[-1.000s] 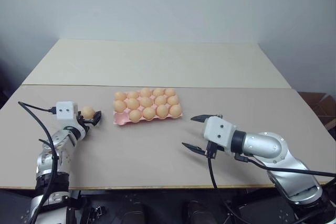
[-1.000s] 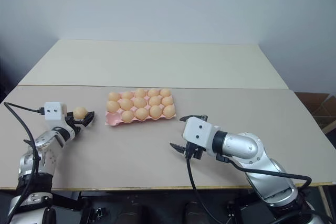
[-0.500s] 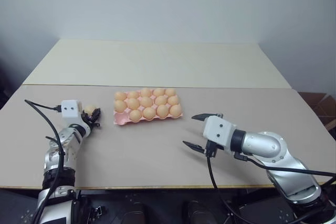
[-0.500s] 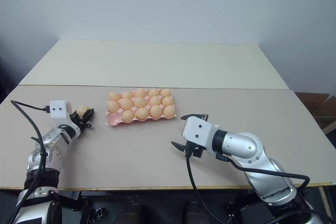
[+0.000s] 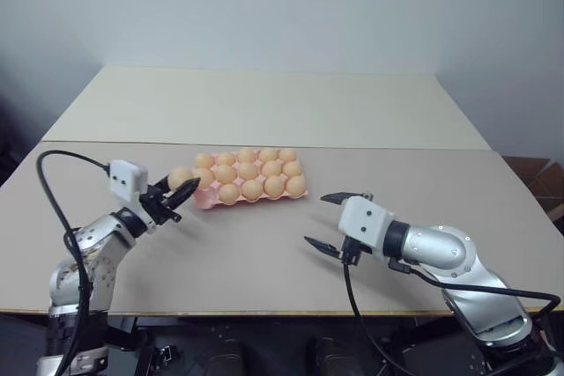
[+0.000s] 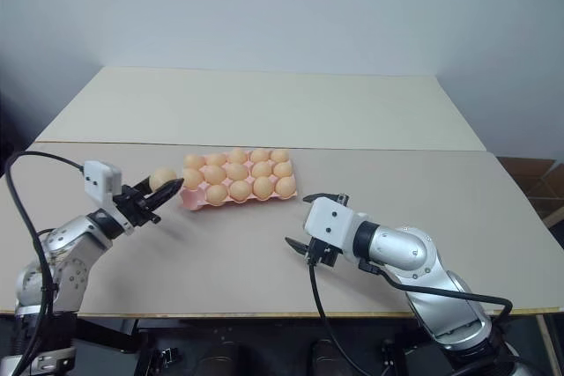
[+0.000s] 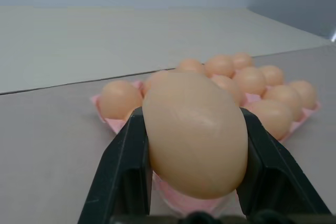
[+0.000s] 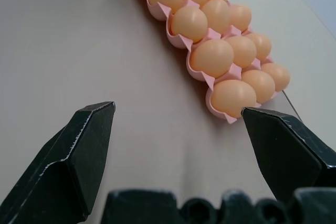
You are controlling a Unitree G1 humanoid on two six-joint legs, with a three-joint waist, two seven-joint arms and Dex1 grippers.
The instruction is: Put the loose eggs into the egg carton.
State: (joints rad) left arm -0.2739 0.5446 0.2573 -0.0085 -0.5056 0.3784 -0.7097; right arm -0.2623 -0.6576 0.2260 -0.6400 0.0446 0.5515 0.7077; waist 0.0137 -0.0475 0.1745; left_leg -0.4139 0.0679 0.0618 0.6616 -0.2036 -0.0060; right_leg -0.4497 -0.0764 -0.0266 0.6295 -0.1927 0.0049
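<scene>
While the left gripper hangs above the table, here is how it stands:
Left gripper [image 5: 179, 193]: both black fingers clamped on one egg [image 5: 181, 178], lifted clear of the table [image 5: 264, 244], just off the carton's left end.
Held egg, hidden parts: in the left wrist view the egg [image 7: 195, 132] covers the near corner of the egg carton [image 7: 107, 120], and its two flanks are tucked behind the fingers [image 7: 123, 166]; which cup sits beneath it I cannot tell.
Held egg, axis: from the wrist camera its long axis runs up and down, slightly tilted, with the fingers pressing on the narrow sides; from the head camera it is too small to read an axis.
Egg carton [image 5: 204, 203]: pink moulded tray, flat on the table, centre-left, long side running left to right and skewed a little, right end nearer the far edge.
Eggs in the carton [image 5: 252, 188]: pale orange, sitting in rows; the front-left cup is in view and empty, so a full count comes to fourteen.
Right gripper [image 5: 337, 223]: jaws spread wide, nothing between them, held above the table to the right of the carton and well apart from it.
Right wrist view: the two fingertips [image 8: 86, 145] frame the carton's end [image 8: 218, 109], the far end of the tray is cut off at the frame edge.
Cut off: both arms run out of frame at the lower edge.
</scene>
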